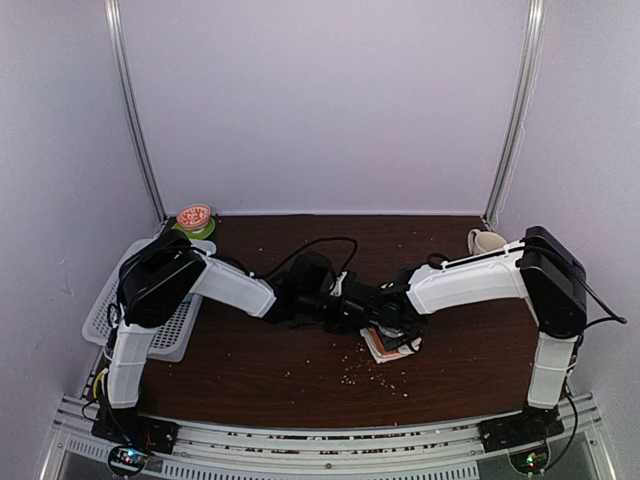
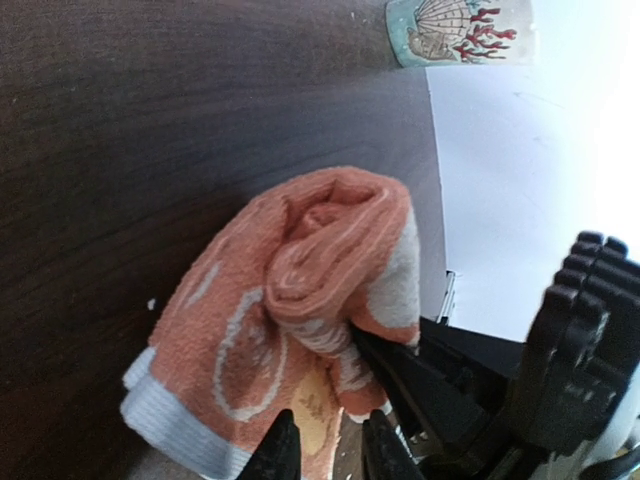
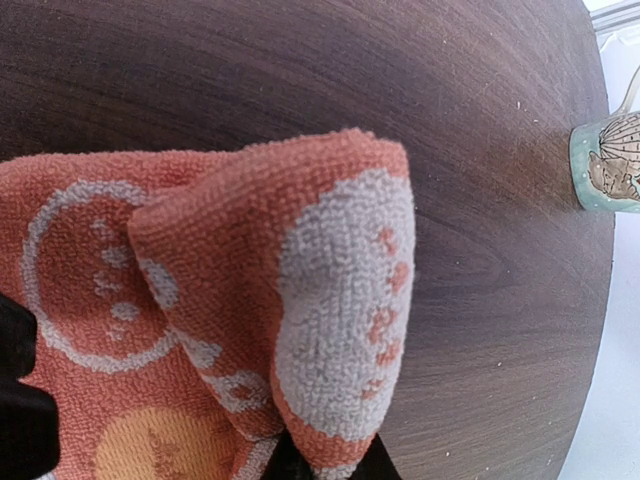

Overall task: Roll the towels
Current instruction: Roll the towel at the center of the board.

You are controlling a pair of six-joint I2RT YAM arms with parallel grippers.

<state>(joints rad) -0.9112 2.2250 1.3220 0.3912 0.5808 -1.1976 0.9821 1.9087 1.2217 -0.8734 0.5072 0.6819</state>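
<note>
Now | towel (image 1: 388, 349) sits near-left of mug (image 1: 485, 241) | right gripper (image 3: 332, 462) clamped on its fold | left gripper (image 2: 330, 447) a crack apart, facing roll's end | I'd lead with right.

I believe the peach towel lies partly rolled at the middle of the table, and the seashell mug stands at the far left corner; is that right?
Not quite: the mug stands at the far right corner, as the top external view shows. The rest holds: the peach towel lies partly rolled at the middle of the table.
</note>
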